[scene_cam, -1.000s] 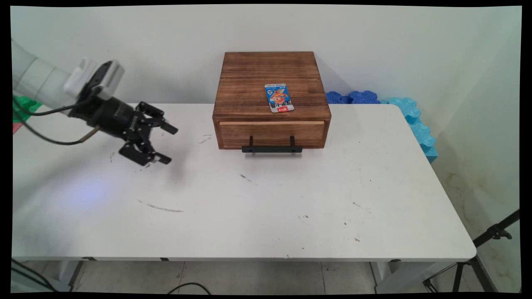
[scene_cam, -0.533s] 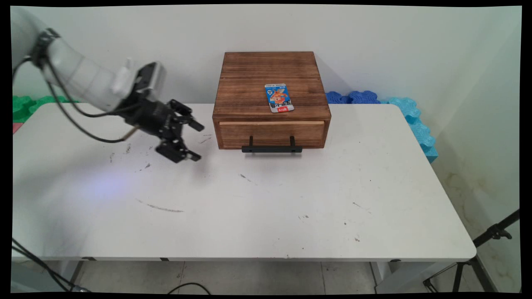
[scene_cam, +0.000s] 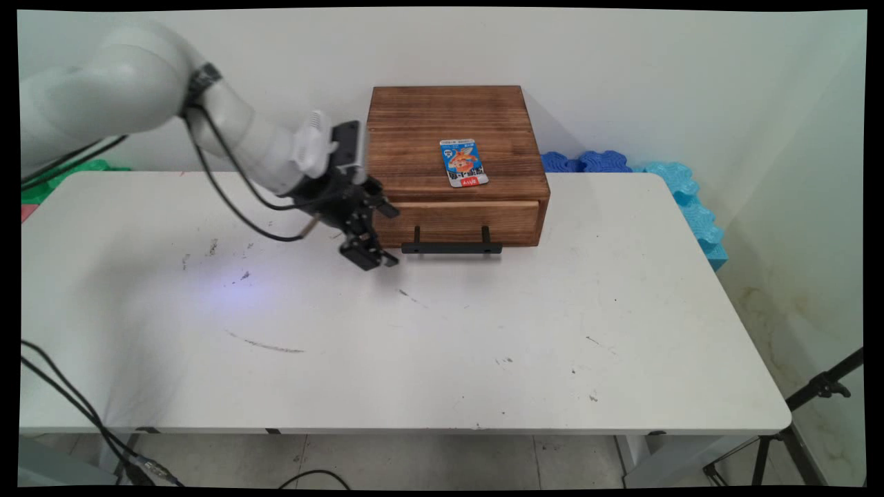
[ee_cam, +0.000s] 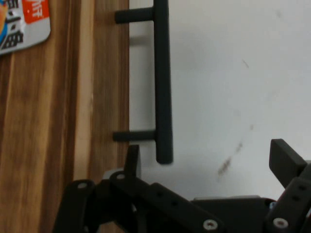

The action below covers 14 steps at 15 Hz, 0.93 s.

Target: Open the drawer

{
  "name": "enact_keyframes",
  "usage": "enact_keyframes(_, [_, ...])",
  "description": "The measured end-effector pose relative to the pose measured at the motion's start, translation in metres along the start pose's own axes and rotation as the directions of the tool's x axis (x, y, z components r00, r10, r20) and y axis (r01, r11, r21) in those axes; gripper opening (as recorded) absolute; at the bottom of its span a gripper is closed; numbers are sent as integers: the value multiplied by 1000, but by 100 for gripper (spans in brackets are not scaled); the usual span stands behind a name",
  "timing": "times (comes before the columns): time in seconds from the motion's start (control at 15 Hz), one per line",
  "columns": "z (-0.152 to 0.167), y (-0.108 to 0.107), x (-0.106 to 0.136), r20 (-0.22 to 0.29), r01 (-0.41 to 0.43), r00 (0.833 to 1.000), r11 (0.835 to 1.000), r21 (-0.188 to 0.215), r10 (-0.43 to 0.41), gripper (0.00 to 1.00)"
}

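The hand (scene_cam: 384, 235), fingers apart and holding nothing, has swept right across the tabletop (scene_cam: 414, 331) to the drawer handle's (scene_cam: 452, 247) left end.

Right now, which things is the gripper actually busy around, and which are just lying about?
Around the gripper:
- gripper, fingers open
- black handle of the drawer, close beside the fingers
- wooden box holding that drawer

Lying about:
- blue packet on top of the box
- blue foam mats behind the table
- tripod at the right
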Motion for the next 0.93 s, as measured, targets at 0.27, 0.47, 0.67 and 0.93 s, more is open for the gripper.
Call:
enact_keyframes(0.27, [29,-1,23,21,-24,999,1000,13,24,100])
enact_keyframes(0.47, [49,-1,37,34,-36,999,999,19,36,100])
enact_keyframes(0.67, [70,1,49,51,-43,998,999,24,42,100])
enact_keyframes(0.93, [90,4,56,72,-45,996,999,25,43,100])
